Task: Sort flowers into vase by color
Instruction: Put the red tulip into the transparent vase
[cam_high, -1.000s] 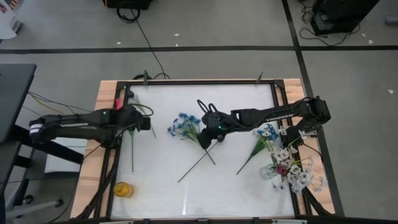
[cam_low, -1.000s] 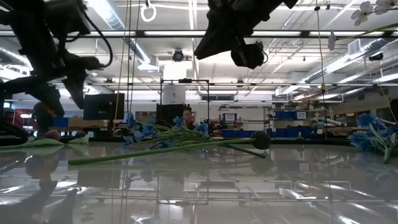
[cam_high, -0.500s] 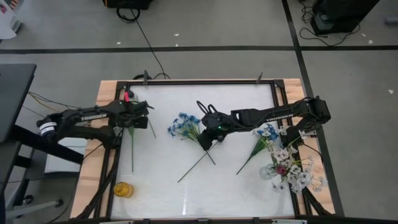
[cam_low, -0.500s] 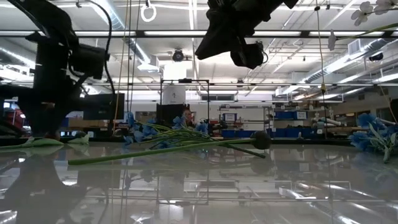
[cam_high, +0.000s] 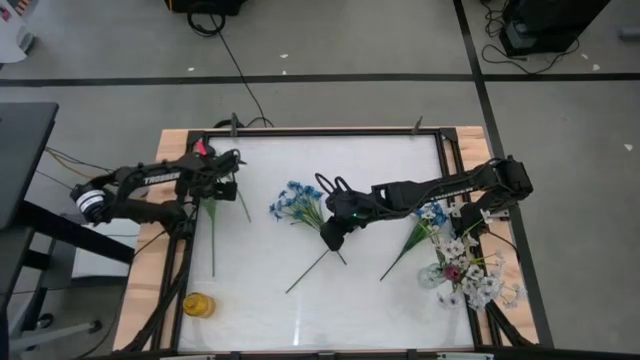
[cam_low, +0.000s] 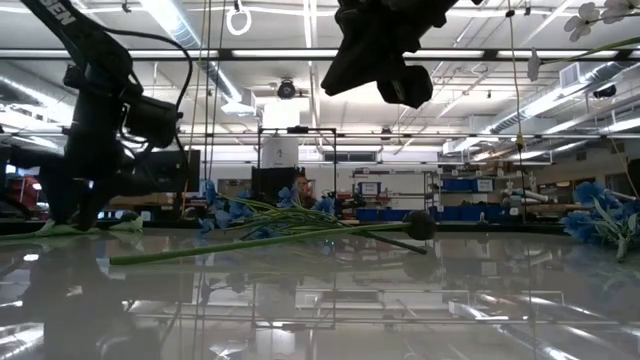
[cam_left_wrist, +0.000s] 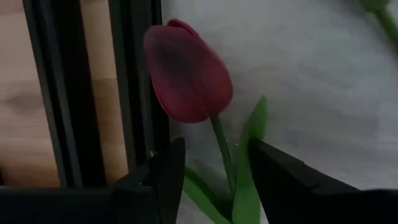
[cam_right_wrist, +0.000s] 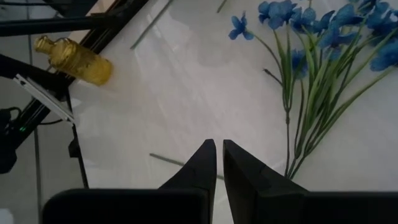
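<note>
Since a second ago, the left pincer (cam_high: 232, 187) has been drawn toward the frame's upper left, its jaws parted around a red tulip (cam_left_wrist: 186, 71) at the bench (cam_high: 380, 165) edge. Mid-frame, the right pincer (cam_high: 331, 238) is seen shut, empty, above crossed stems beside the blue flowers (cam_high: 295, 200). These sprigs are judged light and springy, best taken mid-stem.

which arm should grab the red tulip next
Left. The left gripper is open with its fingers either side of the red tulip stem at the table's left edge. The right gripper is shut, mid-table by the blue flowers.
</note>
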